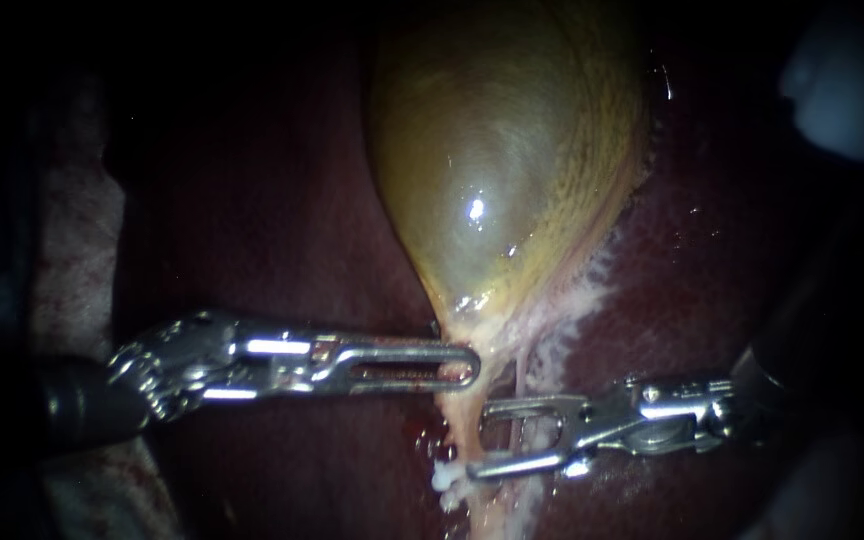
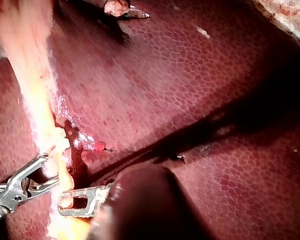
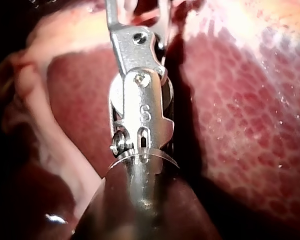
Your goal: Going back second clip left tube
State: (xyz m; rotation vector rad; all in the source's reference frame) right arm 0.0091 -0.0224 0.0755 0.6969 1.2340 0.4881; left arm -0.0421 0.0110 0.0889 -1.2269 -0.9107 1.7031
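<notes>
The yellow-green gallbladder (image 1: 502,170) tapers down to a pale neck and a strand of tubes (image 1: 472,420) running over the dark red liver (image 1: 282,220). My left instrument (image 1: 464,365) reaches in from the left. Its slotted jaws lie together on the neck's edge, and the left wrist view shows them closed across the pale strand (image 2: 65,201). My right instrument (image 1: 480,440) comes in from the right with its jaws open astride the strand, one above and one below. A small whitish lump (image 1: 444,478) sits at its lower jaw tip. I cannot tell whether it is a clip.
White fatty tissue (image 1: 577,300) fringes the gallbladder's right edge. Pale cloth or tissue (image 1: 77,240) lies at the far left, and a blurred pale shape (image 1: 837,80) at the upper right. In the right wrist view my right instrument (image 3: 136,7) runs out past the frame, liver beside it.
</notes>
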